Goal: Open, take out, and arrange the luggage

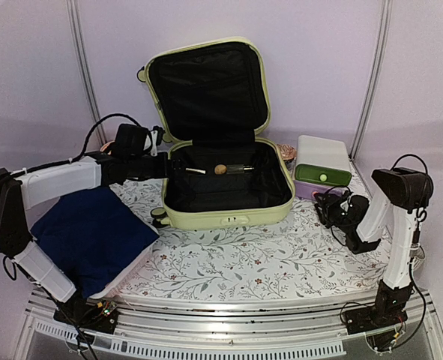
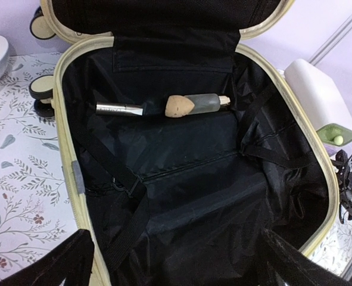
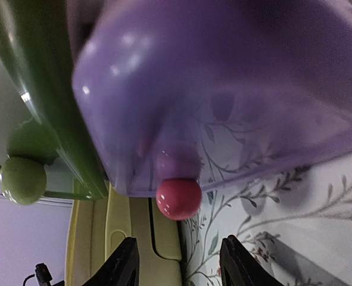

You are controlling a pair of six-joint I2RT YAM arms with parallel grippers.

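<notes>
With the luggage open on the tabletop, the left gripper, jaws wide and empty over the black lining, looked best served by reaching to the back and closing squarely across the slender items, while the right gripper, jaws half-parted and empty, faced a pink knob.

Robot test booth with a dressed tabletop.

Plain lilac wall panels joined by slim metal uprights close in the space beyond the left gripper and the right gripper. Beneath both grippers a white floral cloth covers the table. Behind them, at the near edge, a ribbed aluminium rail carries the two bolted arm bases. Black cables bunch off to the left gripper's right.
</notes>
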